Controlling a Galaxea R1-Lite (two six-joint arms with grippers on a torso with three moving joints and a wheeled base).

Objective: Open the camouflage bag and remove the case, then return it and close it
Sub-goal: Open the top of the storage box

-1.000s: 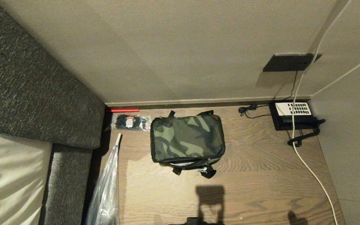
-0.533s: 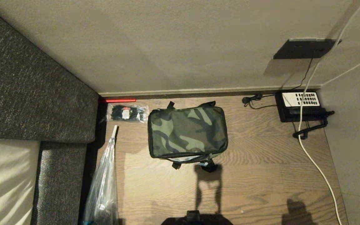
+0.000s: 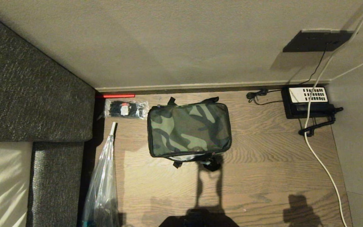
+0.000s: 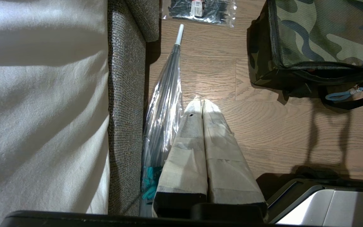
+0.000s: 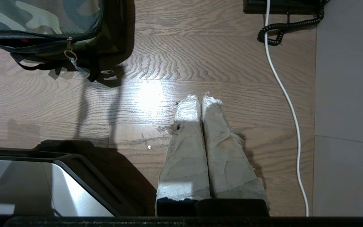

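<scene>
The left gripper [image 4: 202, 101] hangs above the wooden floor [image 3: 263, 164] with its tape-wrapped fingers [image 4: 189, 132] pressed together and nothing between them; it sits beside a folded clear umbrella [image 4: 164, 107] that lies along the grey sofa [image 4: 126, 104]. The right gripper [image 5: 200, 97] is likewise closed and empty, its frayed taped fingers [image 5: 219, 138] over bare boards, well apart from the bag on one side and near a white cable [image 5: 287, 101] on the other. Neither gripper appears in the head view, which shows only the robot's own black body and shadows on the floor at the near edge.

The camouflage bag [image 3: 189, 129] lies flat on the floor, close to the wall [image 3: 181, 47], between a clear packet of black cable ties [image 3: 124, 108] and a black telephone with white keypad panel [image 3: 307, 101]. From above it reads simply as a closed lid. The wrist views add its near side: the left wrist view shows a light blue zipper clip [image 4: 342, 95] and a black strap [image 4: 358, 101] lying on the floor, and the right wrist view shows the metal zipper pull [image 5: 70, 50] at the corner, with what may be a sliver of red lining [image 5: 24, 40] just under the zipper line. The case is in none of the views.

A short red strip [image 3: 118, 95] lies along the skirting behind the cable ties, seen only from the head.
</scene>
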